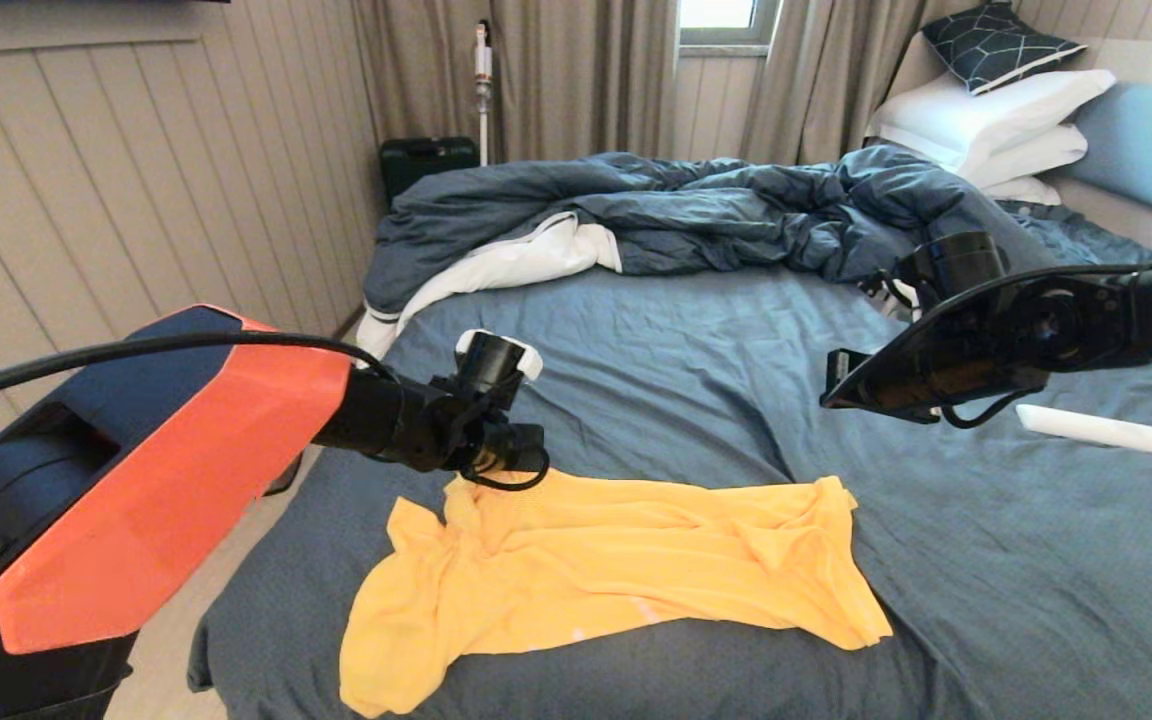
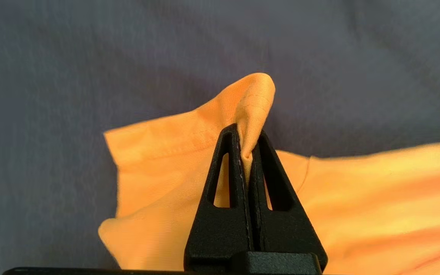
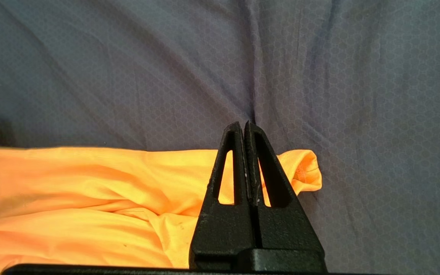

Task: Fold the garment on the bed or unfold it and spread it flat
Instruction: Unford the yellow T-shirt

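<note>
The yellow-orange garment (image 1: pixel 616 570) lies rumpled across the near part of the bed (image 1: pixel 656 360), on the slate-blue sheet. My left gripper (image 2: pixel 247 130) is shut on a pinched fold of the garment (image 2: pixel 357 198) at its far left corner, near a hemmed edge. In the head view the left gripper (image 1: pixel 496 470) points down onto that corner. My right gripper (image 1: pixel 831 385) hangs above the sheet beyond the garment's far right corner. The right gripper (image 3: pixel 243 124) is shut with nothing in it, and the garment (image 3: pixel 90 183) lies below it.
A rumpled dark blue duvet (image 1: pixel 696 210) with white underside fills the far half of the bed. White pillows (image 1: pixel 996 110) are stacked at the headboard on the right. A white oblong object (image 1: pixel 1091 428) lies on the sheet under the right arm. The bed's left edge drops to the floor.
</note>
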